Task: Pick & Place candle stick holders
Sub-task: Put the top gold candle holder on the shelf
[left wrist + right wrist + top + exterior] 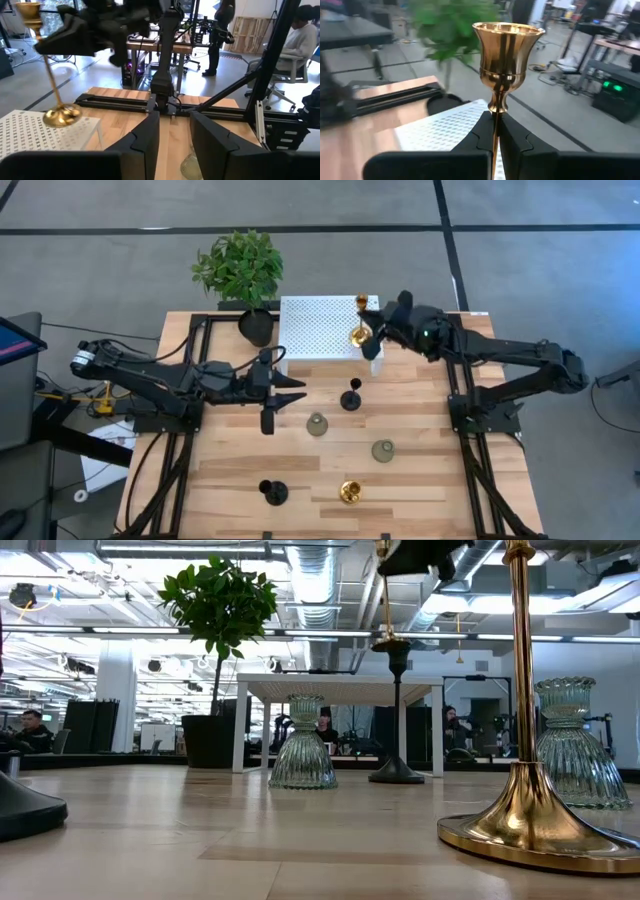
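Observation:
My right gripper is shut on a shiny gold candle stick holder, which it carries over the right edge of the white perforated stand. On the table stand two grey-green holders, two black holders and a second gold holder, each on its round base. My left gripper hovers level at the table's left, fingers pointing right toward the black holder, open with nothing between them. My right gripper pinches the gold holder's slim stem between its two fingers, just below the cup. The fingers come about level from the table's right side and lie across the stem. The holder hangs tilted, cup up, its round base close above the stand's top.
A black pot with a green plant stands at the stand's far left corner. The near gold holder fills the low view's right. People sit and stand in the room beyond the table.

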Controlling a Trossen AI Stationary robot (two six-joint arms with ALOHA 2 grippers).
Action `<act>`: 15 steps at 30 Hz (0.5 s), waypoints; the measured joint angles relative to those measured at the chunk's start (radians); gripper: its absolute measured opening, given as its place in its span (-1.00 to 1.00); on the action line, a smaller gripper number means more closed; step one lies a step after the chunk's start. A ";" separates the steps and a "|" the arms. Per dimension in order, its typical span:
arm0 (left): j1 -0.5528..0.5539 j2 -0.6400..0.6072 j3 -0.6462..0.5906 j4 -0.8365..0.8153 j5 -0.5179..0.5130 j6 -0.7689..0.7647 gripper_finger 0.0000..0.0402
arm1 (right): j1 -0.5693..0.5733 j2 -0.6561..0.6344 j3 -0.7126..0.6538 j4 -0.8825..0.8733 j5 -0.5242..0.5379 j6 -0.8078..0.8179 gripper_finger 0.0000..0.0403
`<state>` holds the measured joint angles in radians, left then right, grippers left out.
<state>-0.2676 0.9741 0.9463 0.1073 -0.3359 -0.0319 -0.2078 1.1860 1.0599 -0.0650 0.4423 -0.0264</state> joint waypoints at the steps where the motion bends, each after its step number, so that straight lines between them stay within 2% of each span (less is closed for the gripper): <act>1: -0.001 0.000 0.000 0.000 0.000 -0.001 -0.46 | -0.020 0.005 0.000 0.006 0.000 0.001 -1.00; 9: -0.001 0.000 0.000 0.000 0.000 -0.002 -0.46 | -0.176 0.094 0.001 0.109 -0.083 0.047 -1.00; 15: -0.001 0.000 0.000 0.000 0.000 -0.002 -0.46 | -0.242 0.166 0.000 0.174 -0.107 0.061 -1.00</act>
<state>-0.2684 0.9745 0.9463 0.1074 -0.3359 -0.0341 -0.4499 1.3518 1.0599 0.1088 0.3349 0.0342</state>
